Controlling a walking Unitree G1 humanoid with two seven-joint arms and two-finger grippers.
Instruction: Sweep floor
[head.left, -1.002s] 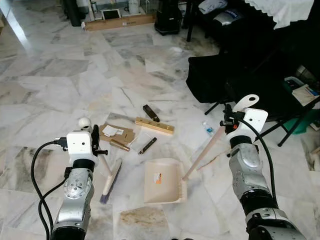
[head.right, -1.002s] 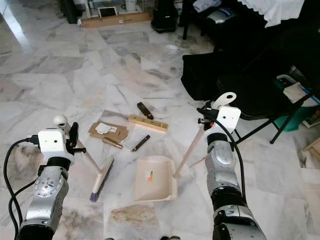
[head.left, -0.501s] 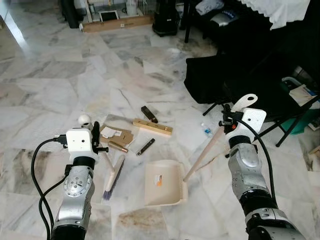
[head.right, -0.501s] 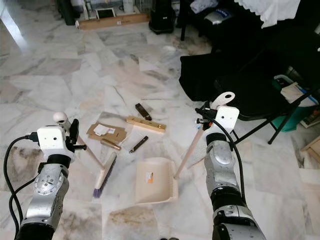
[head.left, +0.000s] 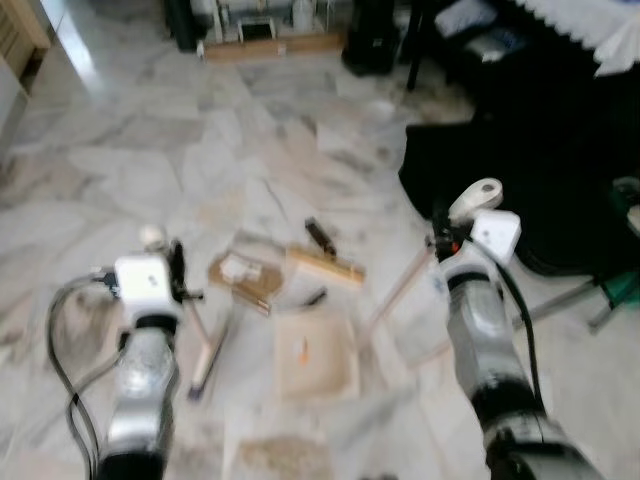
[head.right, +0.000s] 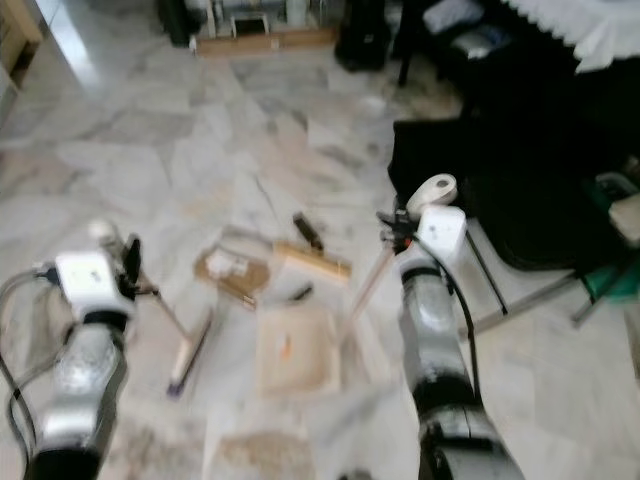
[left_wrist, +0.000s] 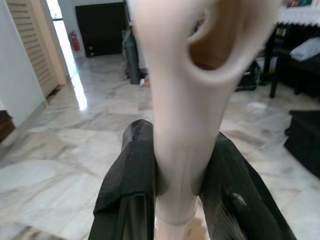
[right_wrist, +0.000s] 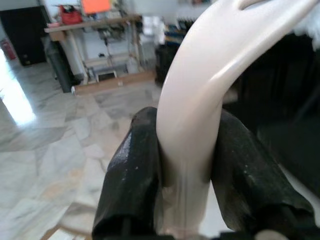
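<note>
My left gripper (head.left: 178, 282) is shut on the pale handle (left_wrist: 182, 125) of a broom whose brush (head.left: 213, 352) rests on the marble floor. My right gripper (head.left: 440, 243) is shut on the long cream handle (right_wrist: 192, 115) of a dustpan (head.left: 315, 352) lying flat on the floor between my arms. Just beyond the pan lie scraps: a piece of cardboard (head.left: 243, 275), a wooden block (head.left: 325, 267), a small dark bar (head.left: 320, 236) and a thin dark stick (head.left: 315, 296). The head views are blurred.
A black draped seat (head.left: 520, 170) with thin metal legs stands close on my right. A green item (head.left: 625, 290) lies by its legs. A long cardboard box (head.left: 270, 45) and dark furniture line the far wall. Open marble floor stretches ahead and left.
The whole picture has shifted and blurred, so the camera has moved. Both grippers keep their hold on broom and dustpan handles, and the pan sits a little closer to the scraps.
</note>
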